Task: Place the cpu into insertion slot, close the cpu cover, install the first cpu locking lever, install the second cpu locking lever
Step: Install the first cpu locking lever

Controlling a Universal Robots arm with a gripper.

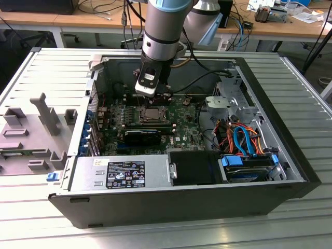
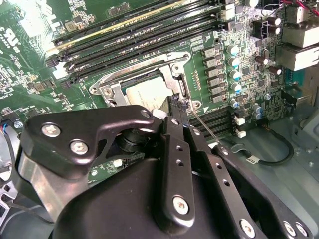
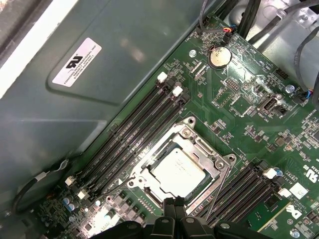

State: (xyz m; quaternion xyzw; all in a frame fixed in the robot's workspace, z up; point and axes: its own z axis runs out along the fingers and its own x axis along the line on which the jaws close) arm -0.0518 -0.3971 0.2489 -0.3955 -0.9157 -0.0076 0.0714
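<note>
Currently the gripper has its 2 fingers pressed together with no gap that I can see, tips down at the edge of the socket. In the second wrist view a thin wire lever starts right beside the fingertips and slants away over the neighbouring memory slots. I can't tell whether the tips actually touch or pinch it.

Just past the tips, the cpu sits flat in the insertion slot, silver top facing up. The cpu cover lies down over it, and its frame rings the chip with the metal top showing through the window.

Outward from there, long black memory slots run along both sides of the socket on the green motherboard. A coin cell sits on the board well apart from the socket.

In the exterior view the arm drops straight into the open computer case, which lies on its side on a slatted metal table. The power supply runs along the near wall, and a blue drive bay with orange and blue cables is toward the exterior view's right. A grey fixture sits on the table outside the case at the exterior view's left.
</note>
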